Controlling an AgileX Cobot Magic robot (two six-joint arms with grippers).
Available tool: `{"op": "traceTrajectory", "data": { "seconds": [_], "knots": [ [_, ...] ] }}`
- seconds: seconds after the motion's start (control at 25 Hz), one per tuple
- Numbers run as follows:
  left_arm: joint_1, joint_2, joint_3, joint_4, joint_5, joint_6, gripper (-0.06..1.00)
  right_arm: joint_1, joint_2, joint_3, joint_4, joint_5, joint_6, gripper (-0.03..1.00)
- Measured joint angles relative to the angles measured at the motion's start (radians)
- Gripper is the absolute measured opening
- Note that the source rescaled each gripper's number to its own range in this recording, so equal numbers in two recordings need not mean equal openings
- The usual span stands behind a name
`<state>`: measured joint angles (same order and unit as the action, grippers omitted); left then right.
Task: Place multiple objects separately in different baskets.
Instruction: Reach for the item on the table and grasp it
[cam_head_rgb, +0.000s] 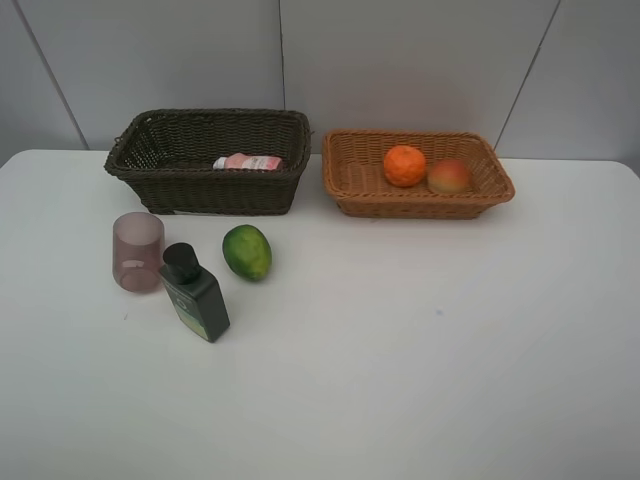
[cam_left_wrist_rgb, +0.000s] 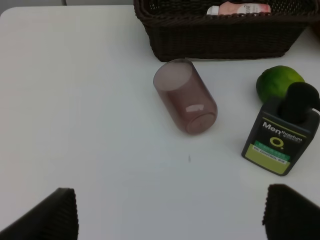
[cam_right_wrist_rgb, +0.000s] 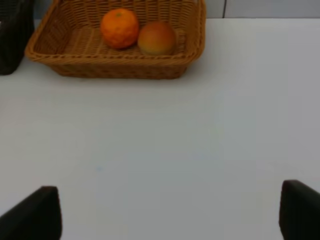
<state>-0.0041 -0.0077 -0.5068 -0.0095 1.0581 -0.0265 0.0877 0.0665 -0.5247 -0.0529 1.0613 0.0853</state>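
Observation:
The dark brown basket (cam_head_rgb: 200, 185) at the back left holds the pink white-capped bottle (cam_head_rgb: 248, 161), lying down. Beside it, the light tan basket (cam_head_rgb: 350, 185) holds the orange (cam_head_rgb: 404, 166) and the red-yellow fruit (cam_head_rgb: 450, 176). On the table in front of the dark basket stand the mauve cup (cam_head_rgb: 137, 251), the dark green black-capped bottle (cam_head_rgb: 194, 292) and the green fruit (cam_head_rgb: 247, 252). Neither arm shows in the high view. My left gripper (cam_left_wrist_rgb: 170, 215) is open, short of the cup (cam_left_wrist_rgb: 185, 103) and bottle (cam_left_wrist_rgb: 282, 132). My right gripper (cam_right_wrist_rgb: 170, 212) is open, facing the tan basket (cam_right_wrist_rgb: 115, 65) from a distance.
The white table (cam_head_rgb: 420, 350) runs back to a grey panelled wall right behind the baskets. Its front half and right side are bare white surface.

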Motion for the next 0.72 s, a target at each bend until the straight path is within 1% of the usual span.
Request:
{"op": "traceTrajectory", "data": {
  "seconds": [0.12, 0.24, 0.72],
  "knots": [
    [0.000, 0.000, 0.000, 0.000, 0.000, 0.000, 0.92, -0.071, -0.025, 0.001, 0.000, 0.000, 0.000, 0.88],
    [0.000, 0.000, 0.000, 0.000, 0.000, 0.000, 0.92, -0.101, -0.067, 0.003, -0.001, 0.000, 0.000, 0.88],
    [0.000, 0.000, 0.000, 0.000, 0.000, 0.000, 0.92, -0.103, -0.070, 0.003, -0.002, 0.000, 0.000, 0.88]
  ]
}}
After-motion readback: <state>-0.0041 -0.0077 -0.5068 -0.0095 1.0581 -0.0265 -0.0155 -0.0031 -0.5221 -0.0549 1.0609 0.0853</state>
